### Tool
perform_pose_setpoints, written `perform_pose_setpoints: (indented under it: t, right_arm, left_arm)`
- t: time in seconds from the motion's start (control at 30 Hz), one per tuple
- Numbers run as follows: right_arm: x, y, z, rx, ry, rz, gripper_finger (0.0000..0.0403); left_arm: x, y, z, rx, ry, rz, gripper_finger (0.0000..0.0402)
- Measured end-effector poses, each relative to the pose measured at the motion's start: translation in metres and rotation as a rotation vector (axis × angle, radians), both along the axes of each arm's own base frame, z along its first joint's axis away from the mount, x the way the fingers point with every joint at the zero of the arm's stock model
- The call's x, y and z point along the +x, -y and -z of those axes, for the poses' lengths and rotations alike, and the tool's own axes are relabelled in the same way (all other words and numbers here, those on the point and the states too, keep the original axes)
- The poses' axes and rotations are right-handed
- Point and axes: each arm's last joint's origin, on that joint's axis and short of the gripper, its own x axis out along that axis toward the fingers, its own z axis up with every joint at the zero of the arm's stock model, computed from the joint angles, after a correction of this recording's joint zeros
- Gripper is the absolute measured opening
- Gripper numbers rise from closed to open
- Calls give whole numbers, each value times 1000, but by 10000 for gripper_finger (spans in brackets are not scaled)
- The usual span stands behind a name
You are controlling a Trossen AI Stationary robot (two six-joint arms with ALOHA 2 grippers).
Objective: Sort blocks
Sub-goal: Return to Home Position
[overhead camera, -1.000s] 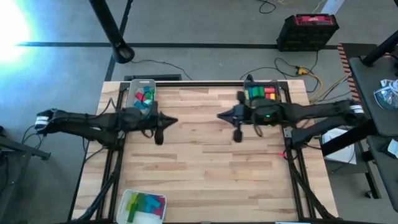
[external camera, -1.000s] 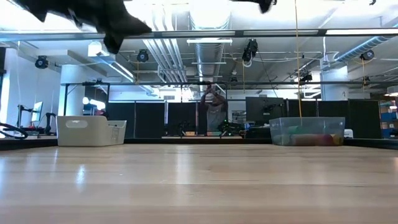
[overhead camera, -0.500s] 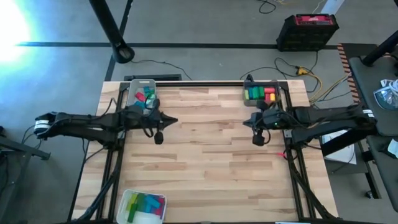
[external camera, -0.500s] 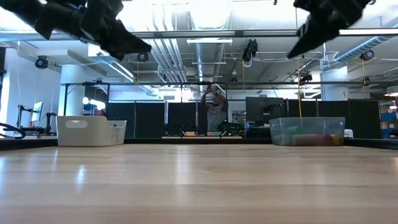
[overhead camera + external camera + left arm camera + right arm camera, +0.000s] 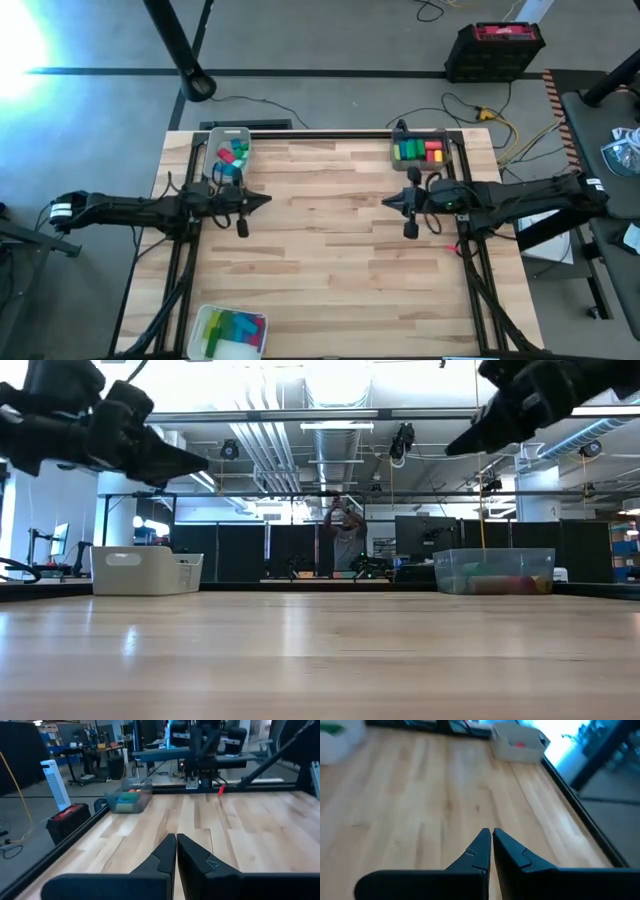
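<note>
Jaws on both grippers are pressed shut with nothing between them. The left gripper [image 5: 262, 199] hangs above the table [image 5: 330, 260], closer to its left edge than to its middle and about midway between back and front. Its 2 fingers [image 5: 162, 857] meet tip to tip. The right gripper [image 5: 388, 201] hangs opposite, closer to the right edge, with its own fingers [image 5: 477, 850] closed the same way. The 2 tips point at each other, well apart. In the low view both grippers are high above the tabletop.

All the blocks in view lie in 3 trays. A grey tray [image 5: 225, 131] at the back-left corner holds teal, red, green and blue blocks [image 5: 232, 152]. A clear tray [image 5: 393, 150] at the back edge near the right corner holds green, red and yellow ones in a row. A white tray [image 5: 265, 322] at the front edge, toward the left corner, holds a packed group of green, yellow, blue, teal and red ones. Neither gripper is over a tray.
</note>
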Motion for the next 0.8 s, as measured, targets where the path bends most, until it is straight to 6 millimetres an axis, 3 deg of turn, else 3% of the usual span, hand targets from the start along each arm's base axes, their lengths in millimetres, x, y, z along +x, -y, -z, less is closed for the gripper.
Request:
perform_pose_setpoints:
  t: [0.17,0.33,0.47,0.63,0.8]
  right_arm:
    - [-17,-1,22,73,50,5,13]
    - [-35,-4,26,131,125,-12,13]
    - [-48,-6,33,114,171,-41,13]
    - [-68,-5,47,179,360,-50,13]
    - [-77,-5,70,206,502,-67,13]
  left_arm:
    - [-14,2,9,-17,56,-2,0]
    - [-23,3,9,-7,99,-10,0]
    - [-28,3,13,-16,36,-20,0]
    - [-34,4,9,-44,39,-23,0]
    - [-40,5,5,-44,86,-22,0]
